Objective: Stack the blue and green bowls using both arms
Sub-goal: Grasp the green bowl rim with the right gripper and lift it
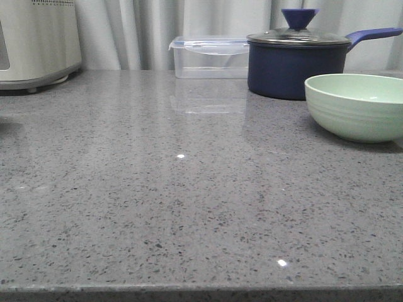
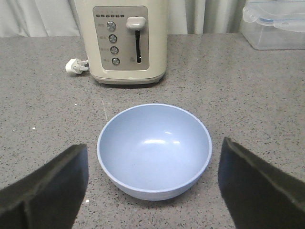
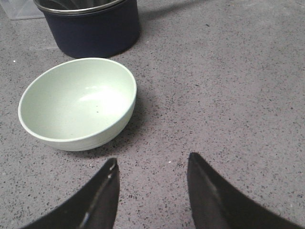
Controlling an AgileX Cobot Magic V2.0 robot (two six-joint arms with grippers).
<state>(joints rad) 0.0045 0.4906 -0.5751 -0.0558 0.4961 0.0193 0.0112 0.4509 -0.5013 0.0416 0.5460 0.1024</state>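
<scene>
Left wrist view has our left claw [image 2: 152, 191] spread wide, empty, lined up on the blue bowl [image 2: 154, 150] near the toaster [image 2: 126, 43]. Our right claw [image 3: 151, 186] is parted too, holding nothing, with the green bowl [image 3: 78, 102] beside the saucepan [image 3: 90, 26] on the worktop [image 1: 157, 207], so each arm probably takes its own bowl.

Ahead of me the grey speckled worktop [image 1: 157, 207] runs back to a pale curtain [image 1: 145, 31]. At its far left corner stands a cream toaster [image 2: 127, 43], lever and dials facing me, a white plug [image 2: 75, 66] lying beside it. Along the far edge sits a clear lidded box [image 1: 211, 56], and just right of it, a navy lidded saucepan [image 1: 296, 63], its handle pointing right.
</scene>
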